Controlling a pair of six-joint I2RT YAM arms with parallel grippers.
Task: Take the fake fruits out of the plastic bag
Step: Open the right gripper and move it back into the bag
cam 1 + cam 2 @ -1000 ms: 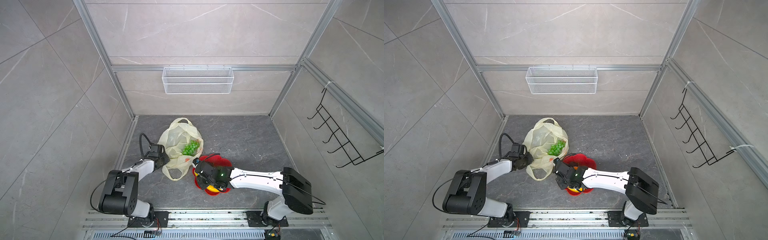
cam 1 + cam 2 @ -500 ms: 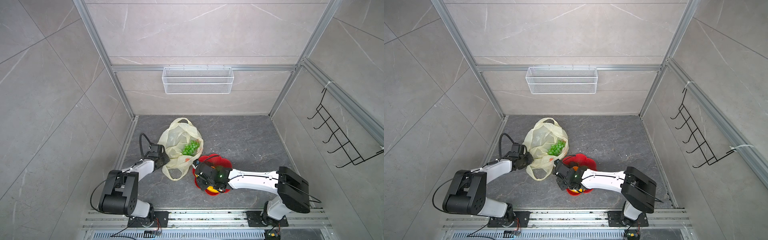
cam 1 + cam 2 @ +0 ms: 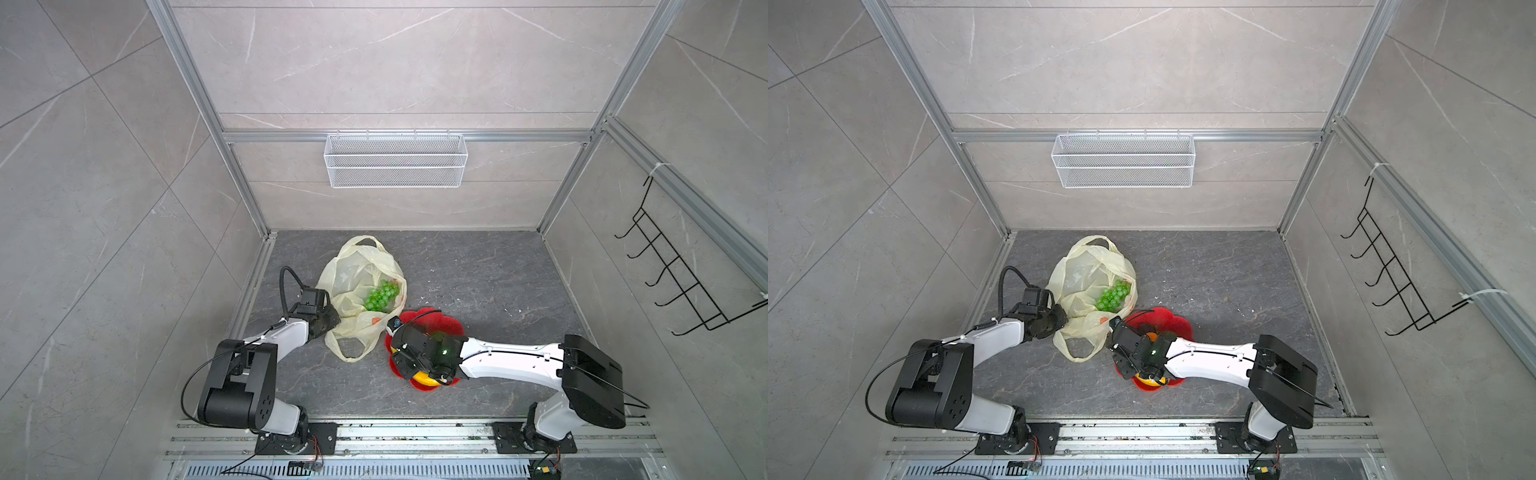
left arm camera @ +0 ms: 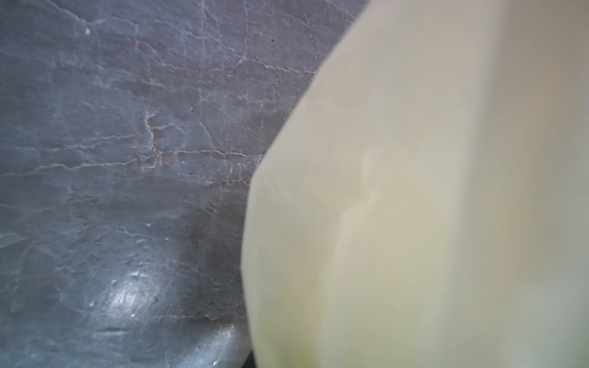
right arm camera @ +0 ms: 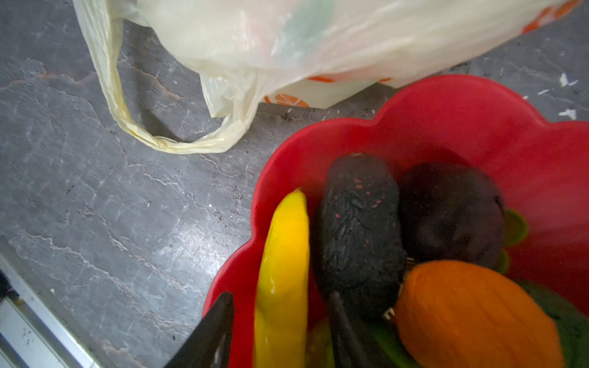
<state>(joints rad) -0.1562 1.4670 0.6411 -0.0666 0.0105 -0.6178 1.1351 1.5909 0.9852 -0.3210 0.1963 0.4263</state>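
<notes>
The cream-yellow plastic bag (image 3: pixel 357 274) lies on the dark floor with a green grape bunch (image 3: pixel 381 296) inside; it is seen in both top views (image 3: pixel 1088 270). My left gripper (image 3: pixel 332 322) is shut on the bag's left edge, and the bag (image 4: pixel 414 207) fills much of the left wrist view. My right gripper (image 5: pixel 280 331) hangs open over the red flower-shaped plate (image 5: pixel 478 121), its fingers (image 5: pixel 216 328) on either side of the yellow banana (image 5: pixel 283 270) without pinching it. A dark avocado, a dark-purple mangosteen, an orange (image 5: pixel 471 315) and something green lie in the plate too.
One bag handle loop (image 5: pixel 143 133) lies on the floor beside the plate. A white wire basket (image 3: pixel 395 166) hangs on the back wall and a black hook rack (image 3: pixel 681 286) on the right wall. The aluminium rail (image 3: pixel 374 436) runs along the front.
My right gripper's jaws have spread apart around the banana in the plate. The left gripper and the bag have not moved.
</notes>
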